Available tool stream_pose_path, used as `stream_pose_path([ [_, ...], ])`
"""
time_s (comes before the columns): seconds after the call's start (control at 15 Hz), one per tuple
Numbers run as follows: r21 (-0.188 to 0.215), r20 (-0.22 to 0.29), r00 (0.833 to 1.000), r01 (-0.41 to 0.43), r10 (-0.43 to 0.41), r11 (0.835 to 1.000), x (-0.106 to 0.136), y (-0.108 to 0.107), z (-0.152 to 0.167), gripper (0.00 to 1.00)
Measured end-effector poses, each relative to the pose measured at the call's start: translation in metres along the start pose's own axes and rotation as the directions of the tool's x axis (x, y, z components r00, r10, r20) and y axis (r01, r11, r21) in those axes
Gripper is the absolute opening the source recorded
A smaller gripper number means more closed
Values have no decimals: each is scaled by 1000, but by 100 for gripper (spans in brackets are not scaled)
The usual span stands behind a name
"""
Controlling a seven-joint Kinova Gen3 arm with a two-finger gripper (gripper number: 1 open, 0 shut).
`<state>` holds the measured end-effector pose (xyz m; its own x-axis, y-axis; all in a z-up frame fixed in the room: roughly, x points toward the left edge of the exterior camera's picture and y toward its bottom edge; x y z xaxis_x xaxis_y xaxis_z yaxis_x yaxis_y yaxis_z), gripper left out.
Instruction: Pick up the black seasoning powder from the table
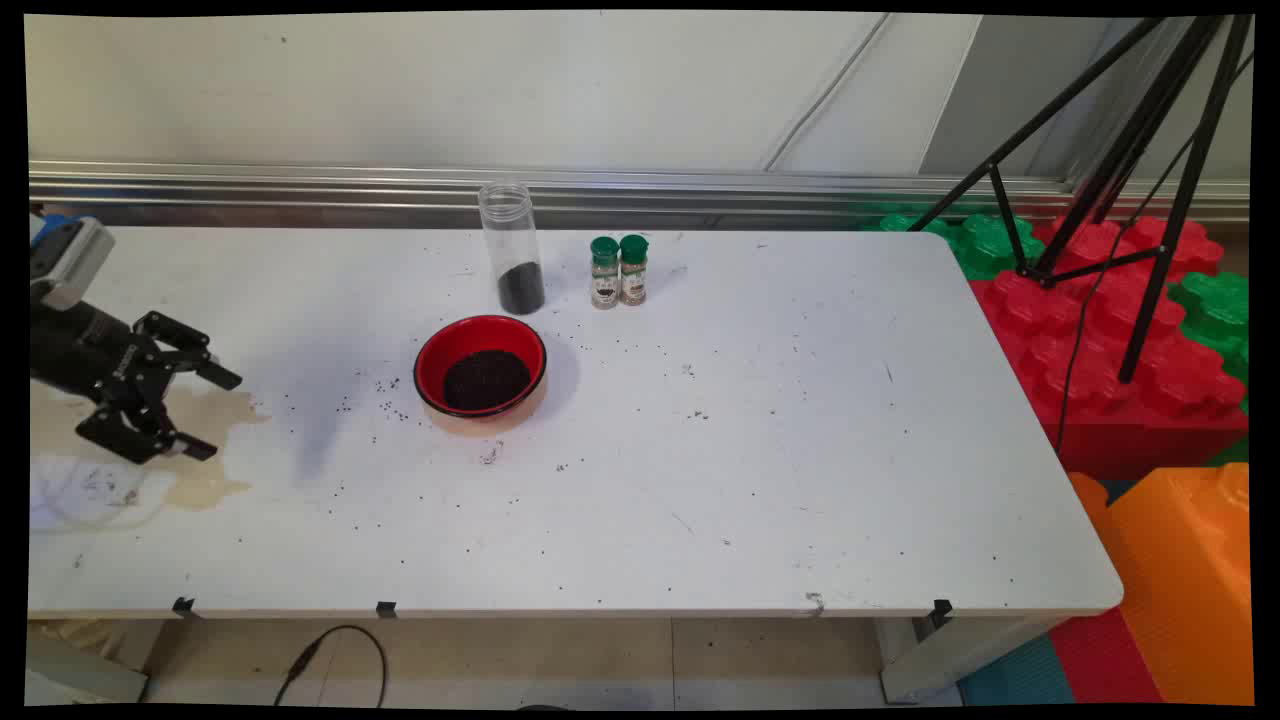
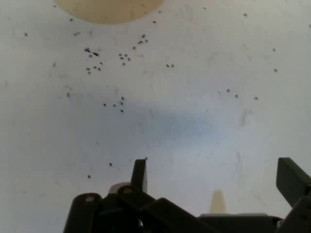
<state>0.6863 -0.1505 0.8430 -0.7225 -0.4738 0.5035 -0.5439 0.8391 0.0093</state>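
Observation:
My gripper (image 1: pixel 218 412) hovers open over the table's left side, fingers spread wide and nothing between them. In the hand view the gripper (image 2: pixel 216 172) looks at bare white table strewn with dark grains (image 2: pixel 121 56), and a pale round patch on the table shows at the top edge. The nearest thing is a red bowl (image 1: pixel 481 372) holding dark grains, to the right of the gripper. Behind the bowl stands a clear tall jar (image 1: pixel 512 248) with dark grains at its bottom. Two green-capped spice shakers (image 1: pixel 618 271) stand side by side to the jar's right.
A brownish shadow lies under and beside the gripper at the left. Loose dark grains are scattered round the bowl. Off the table's right end are big red, green and orange blocks (image 1: pixel 1120 340) and a black tripod (image 1: pixel 1150 150).

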Motion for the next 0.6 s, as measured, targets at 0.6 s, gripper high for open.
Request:
stream_pose_path([
  [0.6,110,16,990,139,-142,984,38,-9,3,100],
])
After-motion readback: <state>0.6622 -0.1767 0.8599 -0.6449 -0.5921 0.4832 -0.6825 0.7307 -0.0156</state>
